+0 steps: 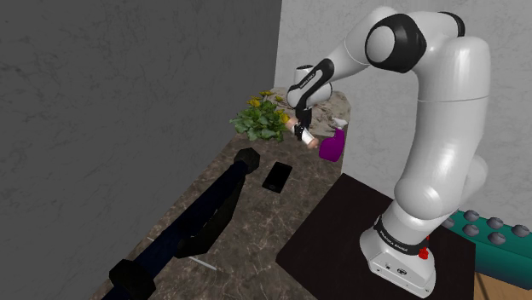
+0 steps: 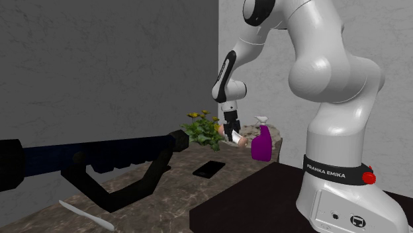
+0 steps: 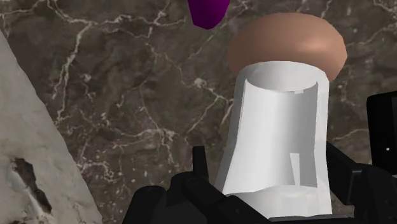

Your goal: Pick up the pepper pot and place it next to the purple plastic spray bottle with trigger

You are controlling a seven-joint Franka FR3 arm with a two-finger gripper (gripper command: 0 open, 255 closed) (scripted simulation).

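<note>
Closest to you in the wrist view, the pepper pot (image 3: pixel 280 140) sits clamped between the fingers of the gripper (image 2: pixel 231 131), white body, brown cap. At upper centre of the shoulder view, the purple spray bottle (image 1: pixel 331 147) stands near it by the counter's (image 1: pixel 256 230) right edge, with bare marble between them.

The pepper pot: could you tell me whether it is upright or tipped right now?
Tipped: the pepper pot is clasped in the gripper, slanted, its brown cap pointing sideways.
</note>
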